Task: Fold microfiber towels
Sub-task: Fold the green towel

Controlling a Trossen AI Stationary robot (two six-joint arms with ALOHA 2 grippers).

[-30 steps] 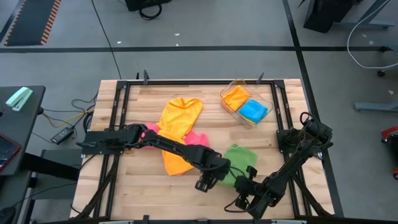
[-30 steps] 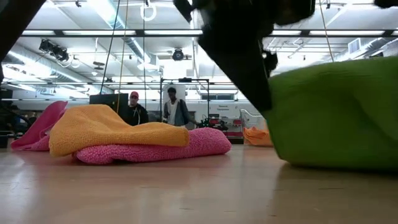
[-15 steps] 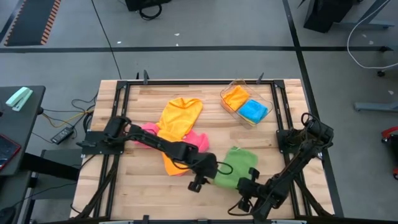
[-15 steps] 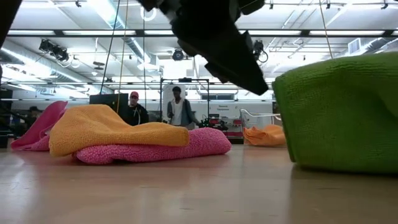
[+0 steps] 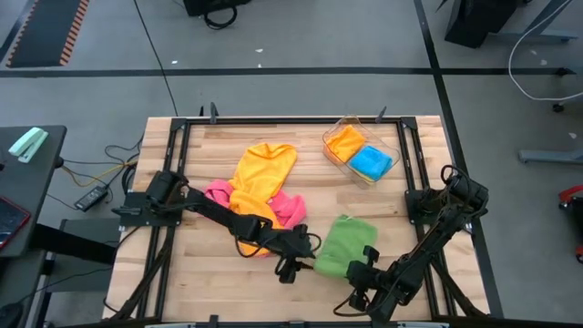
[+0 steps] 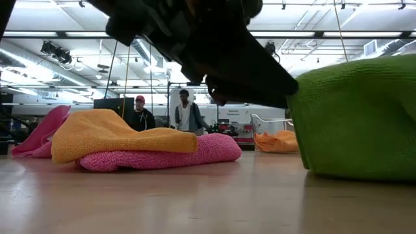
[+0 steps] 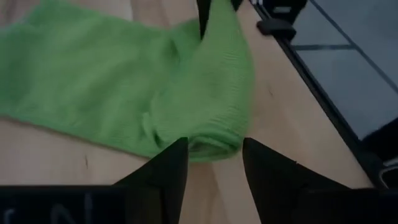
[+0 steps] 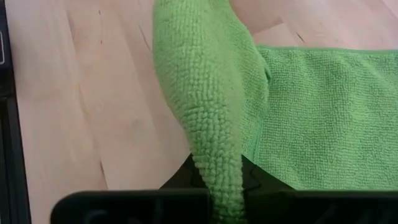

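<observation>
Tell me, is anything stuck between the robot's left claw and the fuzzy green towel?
No. The left gripper is open beside the soft green microfiber towel's rolled edge, only bare wooden table between them. The right gripper pinches another corner.

You've got a grey concrete floor [image 5: 301, 87] all around the wooden table [image 5: 205, 264], a dark side desk [image 5: 27, 196] out at 9 o'clock, long ceiling lights [image 6: 123, 13] overhead, and two people [image 6: 162, 112] standing way back in the room.
</observation>
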